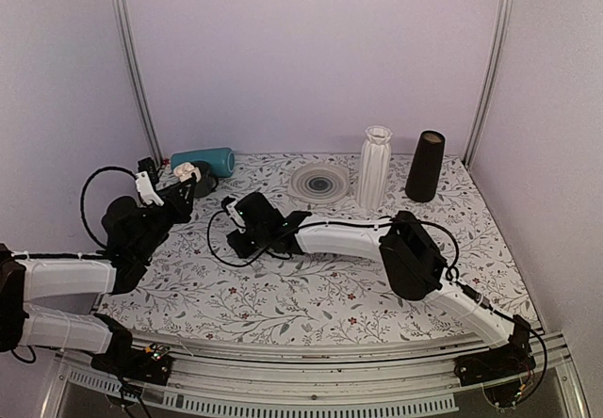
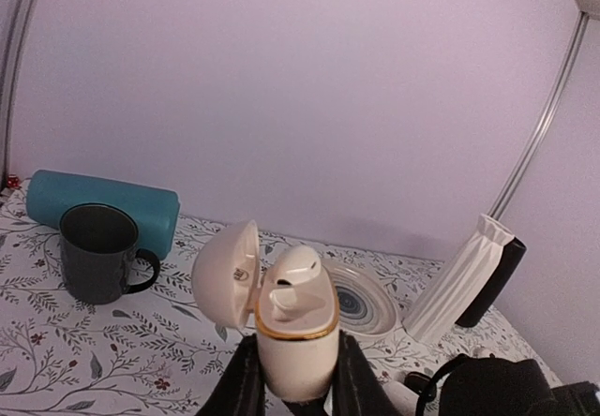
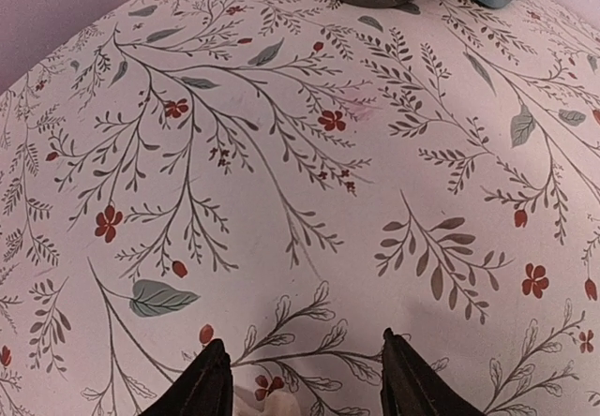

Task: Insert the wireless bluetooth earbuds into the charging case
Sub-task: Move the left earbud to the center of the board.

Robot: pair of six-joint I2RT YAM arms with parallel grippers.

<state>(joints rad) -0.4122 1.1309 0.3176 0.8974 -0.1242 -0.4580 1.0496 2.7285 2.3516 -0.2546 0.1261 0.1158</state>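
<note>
Right wrist view: my right pincer (image 3: pixel 302 341) is spread, with what I judge an earbud (image 3: pixel 270 401) at the bottom edge between its fingers; left pincer (image 2: pixel 295 346) pinches the upright case (image 2: pixel 295 308).

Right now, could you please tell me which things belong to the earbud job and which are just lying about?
Job: small white rounded flip-lid charging case, open, in the left gripper; glossy white earbud seated in it.
Lying about: dark grey mug; teal cylinder on its side; round ringed plate; white ribbed vase; black tapered cup.
</note>
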